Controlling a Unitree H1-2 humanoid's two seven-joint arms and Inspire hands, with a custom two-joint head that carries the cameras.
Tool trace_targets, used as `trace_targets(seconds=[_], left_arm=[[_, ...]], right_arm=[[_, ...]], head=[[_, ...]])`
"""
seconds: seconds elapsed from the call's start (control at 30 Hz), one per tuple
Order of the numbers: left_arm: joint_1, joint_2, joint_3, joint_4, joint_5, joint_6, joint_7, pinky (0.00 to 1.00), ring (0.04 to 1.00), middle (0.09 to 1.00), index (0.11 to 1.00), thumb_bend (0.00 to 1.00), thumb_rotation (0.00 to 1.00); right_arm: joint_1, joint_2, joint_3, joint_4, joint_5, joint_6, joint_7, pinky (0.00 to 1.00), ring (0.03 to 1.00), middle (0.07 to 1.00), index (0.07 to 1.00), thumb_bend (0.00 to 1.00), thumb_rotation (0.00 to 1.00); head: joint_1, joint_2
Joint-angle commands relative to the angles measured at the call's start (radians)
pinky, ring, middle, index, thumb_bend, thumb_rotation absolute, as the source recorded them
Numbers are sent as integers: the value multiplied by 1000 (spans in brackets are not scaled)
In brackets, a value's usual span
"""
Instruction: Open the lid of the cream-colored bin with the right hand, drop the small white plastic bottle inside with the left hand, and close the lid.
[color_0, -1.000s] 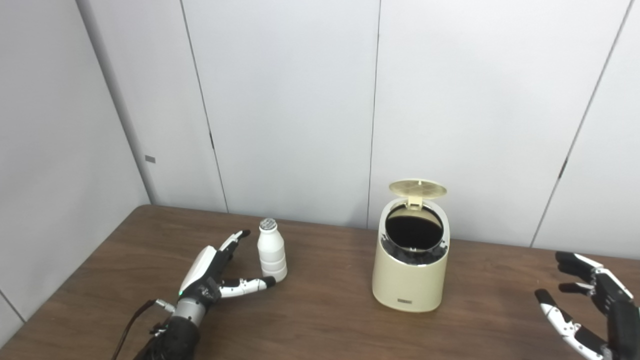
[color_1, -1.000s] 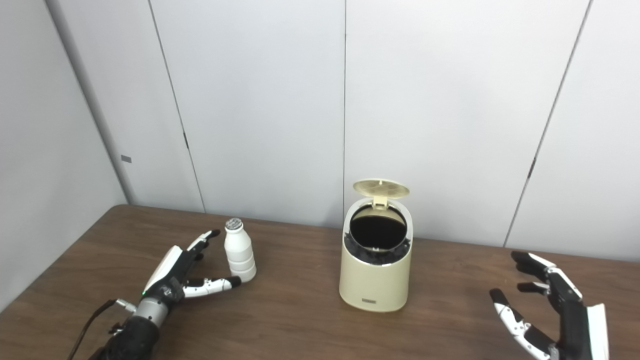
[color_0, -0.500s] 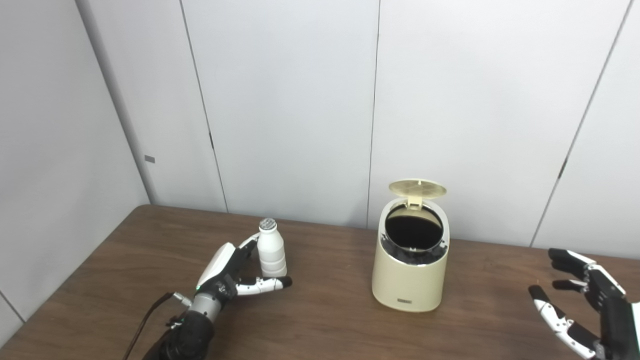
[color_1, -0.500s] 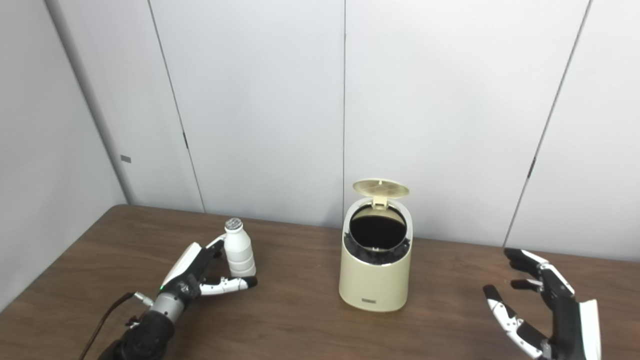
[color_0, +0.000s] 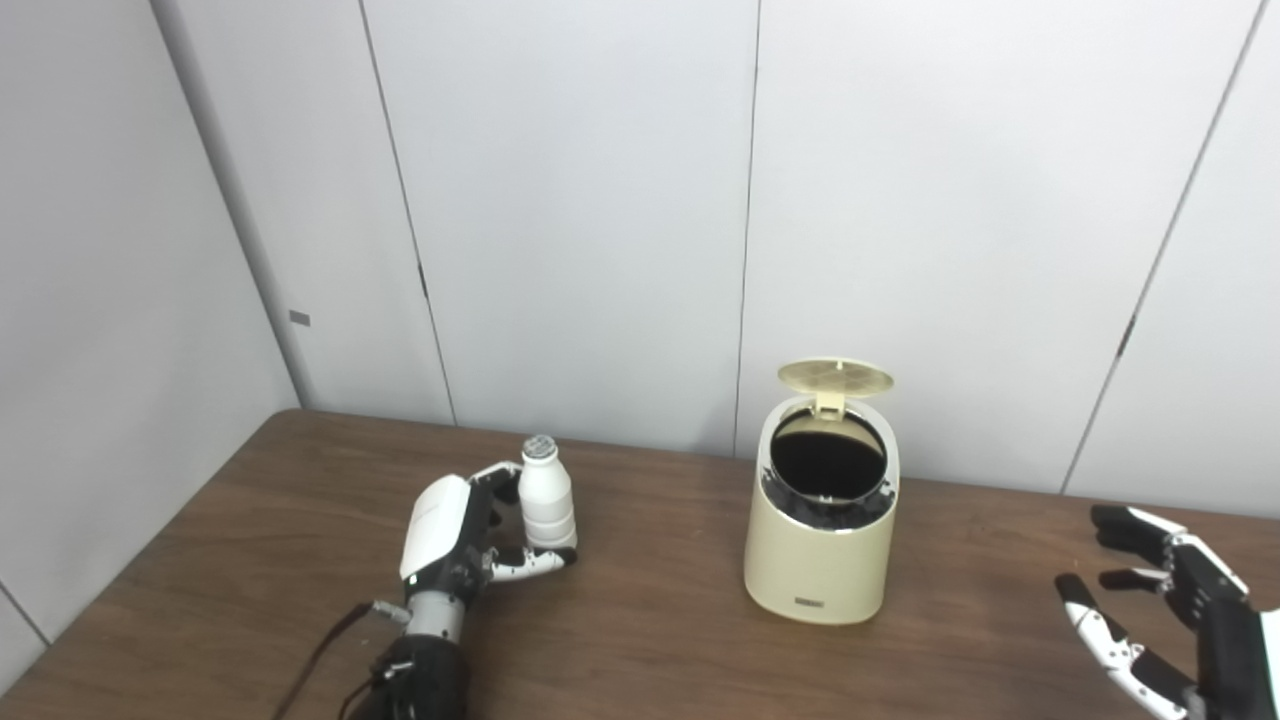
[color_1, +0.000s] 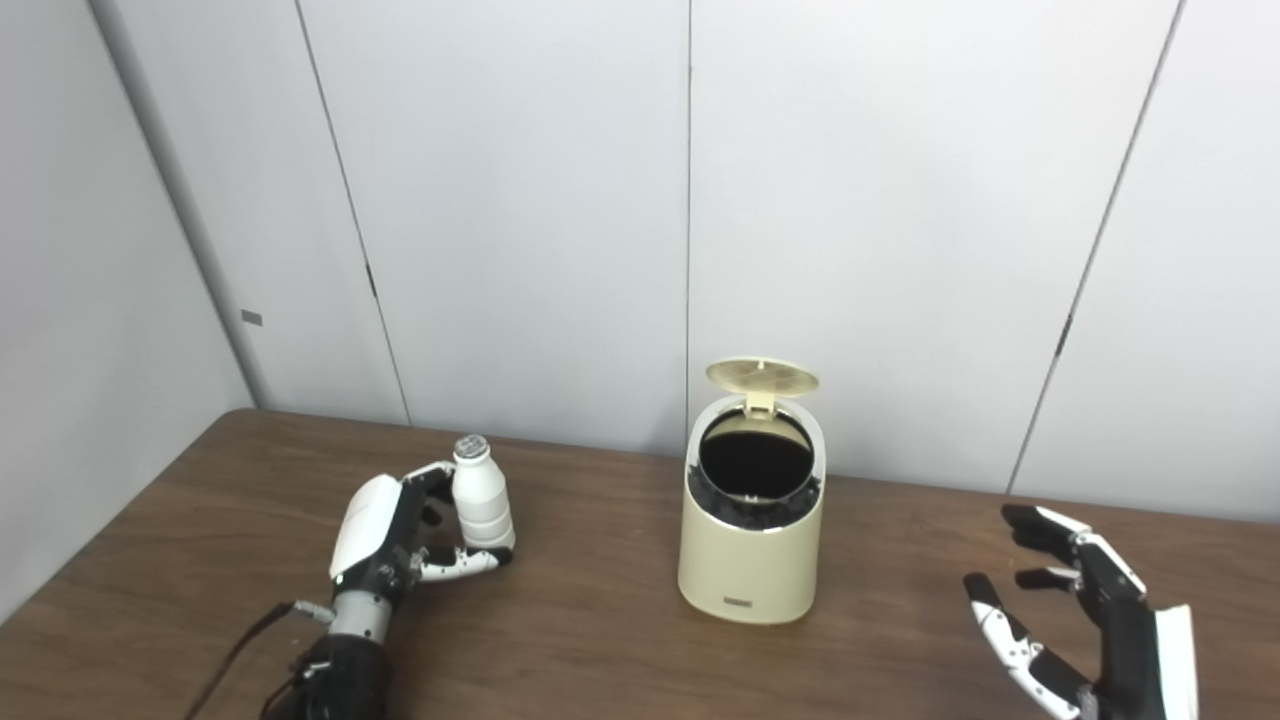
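Bottle (color_0: 546, 504) stands upright near the table's (color_0: 650, 640) left edge, left hand (color_0: 450, 530) wrapped around it; bin (color_0: 820, 540) lid (color_0: 835, 377) up; right hand (color_0: 1165, 610) spread, holding nothing.

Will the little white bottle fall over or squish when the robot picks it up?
The bottle looks like stiff ribbed plastic, so it probably won't squish much. It's tall and narrow, so a sideways nudge from the left hand could tip it. It likely feels light, being so small.

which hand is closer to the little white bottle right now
Left. The left hand is right at the bottle, fingers curling around it. The right hand is open, far off beyond the bin.
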Motion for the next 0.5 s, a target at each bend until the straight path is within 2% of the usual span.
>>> trace_targets(seconds=[0.0, 0.13, 0.3, 0.47], left_arm=[[-68, -3, 25, 15, 68, -81, 222, 378, 455, 470, 493, 516, 1], [-72, -11, 33, 18, 47, -105, 251, 364, 445, 464, 496, 506, 0], [-66, -10, 30, 5, 20, -140, 247, 364, 448, 464, 494, 505, 0], [-56, -10, 29, -8, 19, -139, 235, 381, 457, 469, 486, 506, 0]], right_arm=[[-43, -7, -1, -60, -11, -5, 8, 543, 708, 714, 668, 158, 0], [-42, -3, 0, -71, -14, 7, 11, 539, 706, 713, 665, 154, 0], [-43, 1, 1, -82, -17, 18, 15, 529, 700, 708, 662, 150, 0], [-41, 4, 2, -88, -17, 18, 15, 518, 693, 700, 656, 150, 0]], head=[[1, 1], [3, 5], [1, 7], [1, 9]])
